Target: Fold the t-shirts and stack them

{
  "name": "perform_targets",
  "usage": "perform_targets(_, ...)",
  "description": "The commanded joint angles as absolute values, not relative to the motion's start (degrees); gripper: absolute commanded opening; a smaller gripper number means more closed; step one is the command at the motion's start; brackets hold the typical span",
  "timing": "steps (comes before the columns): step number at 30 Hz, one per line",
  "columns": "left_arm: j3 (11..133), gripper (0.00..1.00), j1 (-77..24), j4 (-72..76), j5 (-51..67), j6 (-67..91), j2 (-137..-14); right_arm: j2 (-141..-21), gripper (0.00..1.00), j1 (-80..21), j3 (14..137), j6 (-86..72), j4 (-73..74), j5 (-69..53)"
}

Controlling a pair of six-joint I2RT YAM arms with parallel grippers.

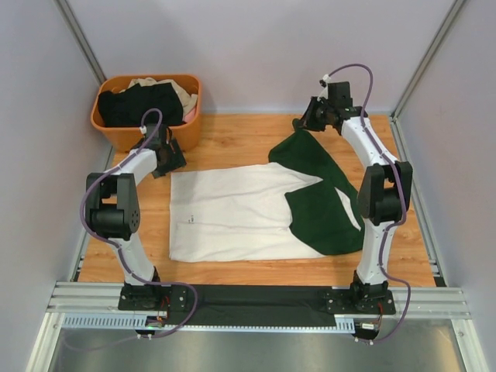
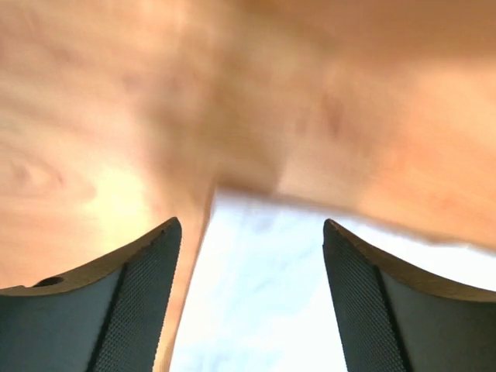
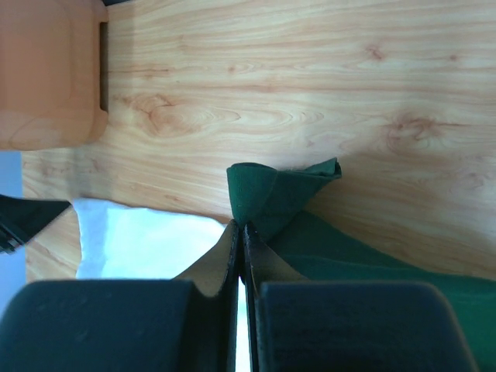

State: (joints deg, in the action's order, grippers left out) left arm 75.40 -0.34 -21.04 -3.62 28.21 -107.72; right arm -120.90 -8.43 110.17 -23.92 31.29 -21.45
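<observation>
A white t-shirt (image 1: pixel 232 213) with dark green sleeves lies flat on the wooden table. One green sleeve (image 1: pixel 322 198) is spread over its right part and stretches up toward the back. My right gripper (image 1: pixel 304 124) is shut on the tip of that green sleeve (image 3: pixel 271 194), jaws pressed together (image 3: pixel 242 226). My left gripper (image 1: pixel 165 170) is open just over the shirt's far left corner; white cloth (image 2: pixel 263 294) shows between its fingers (image 2: pixel 147 287), which do not hold it. A black shirt (image 1: pixel 136 105) and a beige shirt (image 1: pixel 184 94) lie in the basket.
The orange plastic basket (image 1: pixel 116 133) stands at the back left corner, close behind my left gripper; it also shows in the right wrist view (image 3: pixel 46 70). Grey walls enclose the table on three sides. A dark strip (image 1: pixel 256 314) lies along the near rail between the arm bases.
</observation>
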Motion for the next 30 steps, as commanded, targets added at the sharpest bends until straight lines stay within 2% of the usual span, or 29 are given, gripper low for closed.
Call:
perform_targets(1, 69.7, 0.82, -3.3, -23.0, -8.1, 27.7, -102.2, -115.0, 0.0, -8.0, 108.7, -23.5, 26.8, -22.4)
perform_targets(4, 66.4, 0.84, -4.0, -18.6, -9.8, 27.2, -97.1, -114.1, 0.0, -8.1, 108.2, -23.7, 26.9, -22.9)
perform_targets(8, 64.4, 0.82, -4.0, -18.4, -12.5, 27.9, -94.3, -112.5, 0.0, -8.1, 106.4, -23.6, 26.8, -22.8)
perform_targets(17, 68.1, 0.73, -4.0, -19.2, -8.5, 28.6, -101.2, -111.0, 0.0, -8.0, 103.6, -23.8, 25.9, -23.9)
perform_targets(23, 68.8, 0.72, -4.0, -19.2, -8.3, 30.4, -104.9, -111.1, 0.0, -8.1, 102.8, -23.8, 25.7, -24.6)
perform_targets(30, 75.2, 0.72, -3.6, -24.8, -7.0, 31.5, -110.2, -110.3, 0.0, -8.1, 100.6, -23.7, 25.1, -24.6)
